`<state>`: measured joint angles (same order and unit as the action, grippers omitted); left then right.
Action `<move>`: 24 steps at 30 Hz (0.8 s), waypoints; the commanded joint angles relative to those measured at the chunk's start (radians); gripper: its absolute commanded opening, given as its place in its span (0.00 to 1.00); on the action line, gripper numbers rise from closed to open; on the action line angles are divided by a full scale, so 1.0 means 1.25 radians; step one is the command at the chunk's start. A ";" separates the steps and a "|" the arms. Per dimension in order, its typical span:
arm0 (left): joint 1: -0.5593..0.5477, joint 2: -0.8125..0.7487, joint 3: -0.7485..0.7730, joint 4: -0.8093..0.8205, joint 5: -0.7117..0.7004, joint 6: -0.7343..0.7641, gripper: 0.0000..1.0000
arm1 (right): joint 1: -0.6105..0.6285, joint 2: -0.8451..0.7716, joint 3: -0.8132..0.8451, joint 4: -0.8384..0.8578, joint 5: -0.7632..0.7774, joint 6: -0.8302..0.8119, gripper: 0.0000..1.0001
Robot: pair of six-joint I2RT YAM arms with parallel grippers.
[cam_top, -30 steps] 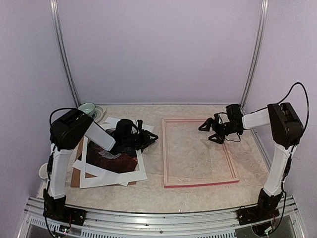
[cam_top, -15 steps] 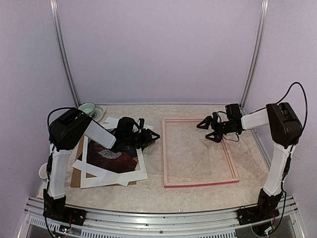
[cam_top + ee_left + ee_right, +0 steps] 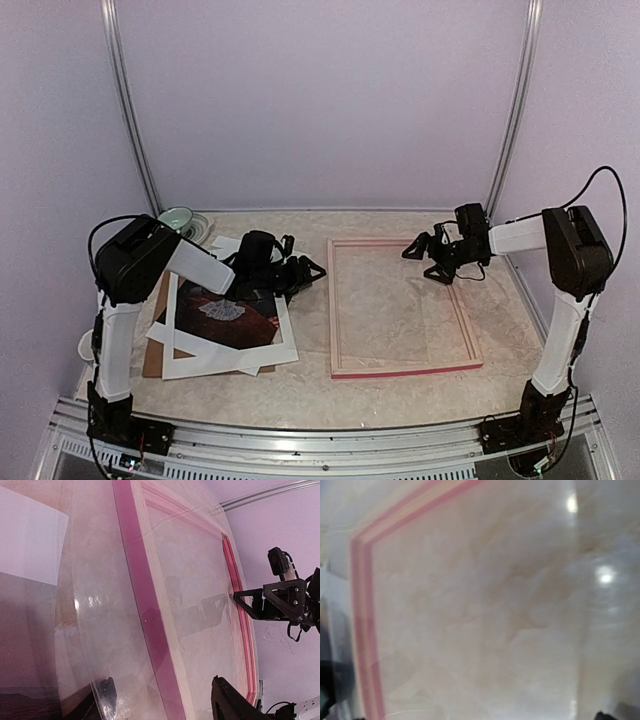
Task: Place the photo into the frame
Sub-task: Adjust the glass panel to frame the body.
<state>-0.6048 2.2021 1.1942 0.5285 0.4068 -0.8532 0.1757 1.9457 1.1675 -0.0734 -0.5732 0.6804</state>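
Note:
The frame lies flat right of centre, its thin pink rails around bare tabletop. The photo, a dark reddish print, lies at the left under white mat pieces. My left gripper hovers between the photo's right edge and the frame's left rail, its fingers spread. In the left wrist view the pink rail runs between my left gripper's fingers. One fingertip shows through a clear sheet. My right gripper stands open over the frame's far right corner, holding nothing.
A white mat border and a brown backing board lie around the photo. A pale green bowl sits at the back left. A small white object rests by the left arm. Metal posts stand at both back corners.
My left gripper has stayed beside the frame's left rail and its jaws have spread wider. The right gripper has drawn slightly back over the frame's far right corner.

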 commanded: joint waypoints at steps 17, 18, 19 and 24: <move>-0.046 -0.062 0.060 -0.200 -0.135 0.126 0.57 | 0.024 0.131 0.157 -0.038 0.082 -0.005 0.99; -0.048 -0.061 0.062 -0.202 -0.136 0.129 0.56 | 0.028 0.138 0.164 -0.038 0.083 -0.004 0.99; -0.050 -0.061 0.064 -0.204 -0.137 0.131 0.56 | 0.030 0.144 0.168 -0.037 0.081 -0.002 0.99; -0.051 -0.057 0.071 -0.210 -0.130 0.136 0.56 | 0.032 0.145 0.142 0.041 0.008 0.035 0.99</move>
<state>-0.6605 2.1567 1.2537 0.2943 0.2485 -0.7097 0.2035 2.1010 1.3666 -0.0879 -0.4969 0.6785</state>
